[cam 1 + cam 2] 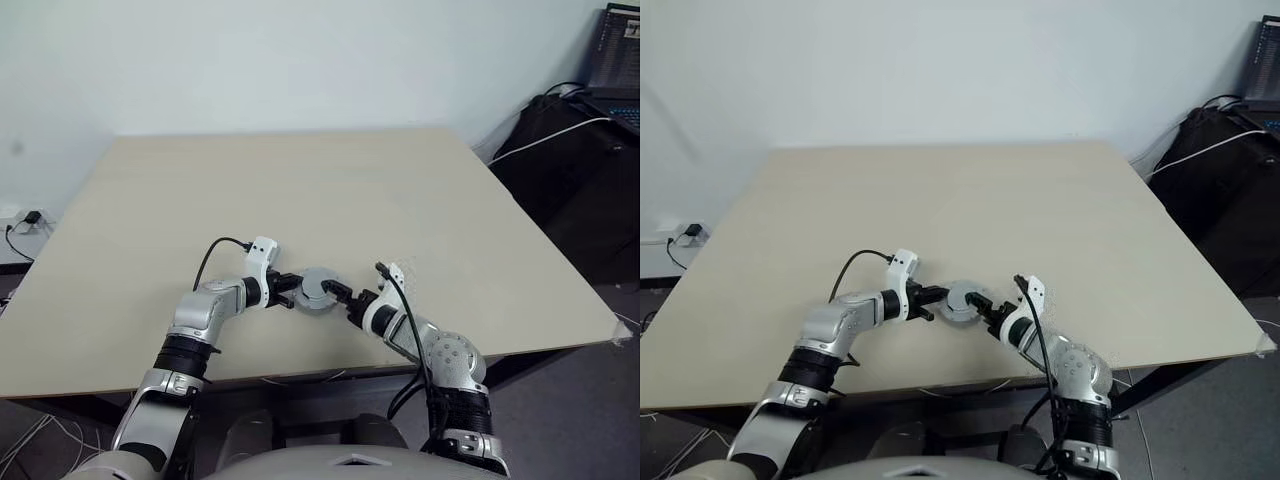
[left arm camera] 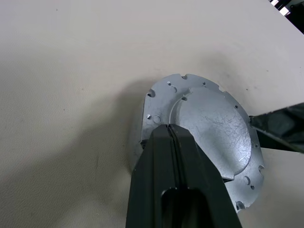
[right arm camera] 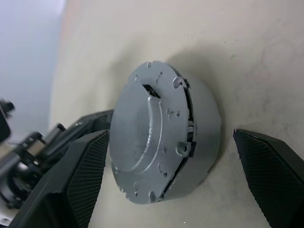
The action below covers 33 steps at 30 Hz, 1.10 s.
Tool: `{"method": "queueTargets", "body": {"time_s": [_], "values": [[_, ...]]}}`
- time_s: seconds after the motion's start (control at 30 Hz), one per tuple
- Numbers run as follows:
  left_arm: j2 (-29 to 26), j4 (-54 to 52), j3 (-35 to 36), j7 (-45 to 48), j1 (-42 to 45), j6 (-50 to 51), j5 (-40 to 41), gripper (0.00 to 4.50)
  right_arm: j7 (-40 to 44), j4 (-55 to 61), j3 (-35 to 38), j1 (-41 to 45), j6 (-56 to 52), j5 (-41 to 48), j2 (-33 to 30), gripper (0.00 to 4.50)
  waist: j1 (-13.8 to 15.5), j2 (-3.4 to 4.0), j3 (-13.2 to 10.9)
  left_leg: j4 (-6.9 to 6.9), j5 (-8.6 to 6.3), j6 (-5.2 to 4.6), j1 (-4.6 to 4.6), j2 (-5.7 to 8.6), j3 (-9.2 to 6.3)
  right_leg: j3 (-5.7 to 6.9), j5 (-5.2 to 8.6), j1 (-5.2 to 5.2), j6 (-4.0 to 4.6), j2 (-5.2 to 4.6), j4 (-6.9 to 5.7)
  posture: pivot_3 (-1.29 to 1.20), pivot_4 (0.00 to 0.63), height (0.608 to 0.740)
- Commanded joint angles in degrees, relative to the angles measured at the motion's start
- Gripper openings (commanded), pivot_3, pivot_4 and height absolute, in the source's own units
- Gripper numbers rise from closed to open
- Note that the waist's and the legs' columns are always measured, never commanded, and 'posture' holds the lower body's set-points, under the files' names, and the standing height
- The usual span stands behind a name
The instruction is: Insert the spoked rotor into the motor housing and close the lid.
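The lid (image 3: 142,137), down on the housing (image 3: 202,142), lies between the right gripper's (image 1: 343,296) wide-open, empty jaws, while the left gripper (image 1: 290,290), shut and empty, touches its far edge.

Lab or office: bare table (image 1: 300,190), white wall (image 1: 250,60), cabled laptop (image 1: 615,55).

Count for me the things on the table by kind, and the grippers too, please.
Closed motor housing with lid on top: 1
Grippers: 2, left gripper shut, right gripper open around the housing
Table: 1
Total: 4
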<state>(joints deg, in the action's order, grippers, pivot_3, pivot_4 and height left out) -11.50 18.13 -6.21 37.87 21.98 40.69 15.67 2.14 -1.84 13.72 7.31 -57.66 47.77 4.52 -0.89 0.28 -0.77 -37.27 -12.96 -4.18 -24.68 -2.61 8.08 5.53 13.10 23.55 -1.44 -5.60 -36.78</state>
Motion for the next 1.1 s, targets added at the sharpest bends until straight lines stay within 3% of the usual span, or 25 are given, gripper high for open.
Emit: {"method": "queueTargets", "body": {"time_s": [0.03,0.47,0.87,0.97,1.1], "values": [[0.3,0.4,-1.7,0.3,-0.2,0.8,-0.6,0.0,-0.2,-2.7,1.1,1.3,-1.9,4.4,5.7,4.48,-0.1,0.01,0.0,0.0,0.0,0.0,0.0,0.0,0.0,0.0,0.0,0.0,0.0,0.0,0.0,0.0,0.0,0.74],[-0.2,-0.1,-1.8,0.5,-0.7,1.1,-0.6,0.0,2.5,-4.4,1.3,0.6,-5.6,14.3,5.0,4.48,-0.3,0.07,0.0,0.01,0.0,-0.01,-0.02,-0.01,-0.01,-0.01,-0.02,0.02,0.03,0.0,0.01,0.0,0.0,0.74],[-0.8,-1.3,-2.0,0.2,-1.7,1.5,-0.5,0.0,3.8,-8.7,1.5,0.6,-1.5,12.9,5.5,4.48,-0.6,0.09,0.1,0.01,-0.01,-0.01,0.02,-0.02,-0.02,-0.02,0.1,0.0,-0.19,0.0,0.01,0.0,0.0,0.74],[-0.9,-1.6,-2.0,0.1,-2.0,1.6,-0.5,0.0,4.0,-8.1,2.0,0.6,-1.2,13.9,5.4,3.88,-0.6,0.14,0.1,0.01,-0.01,-0.01,0.01,-0.02,-0.02,-0.03,0.1,0.01,-0.2,-0.01,0.0,0.0,0.0,0.74],[-1.2,-2.0,-2.0,0.1,-2.6,1.9,-0.5,0.0,4.3,-6.3,2.2,0.0,-2.2,16.0,5.0,2.59,-0.6,0.17,0.0,0.03,-0.01,-0.01,-0.04,-0.02,-0.02,-0.07,-0.04,0.07,0.07,-0.01,0.0,0.0,0.0,0.74]]}}
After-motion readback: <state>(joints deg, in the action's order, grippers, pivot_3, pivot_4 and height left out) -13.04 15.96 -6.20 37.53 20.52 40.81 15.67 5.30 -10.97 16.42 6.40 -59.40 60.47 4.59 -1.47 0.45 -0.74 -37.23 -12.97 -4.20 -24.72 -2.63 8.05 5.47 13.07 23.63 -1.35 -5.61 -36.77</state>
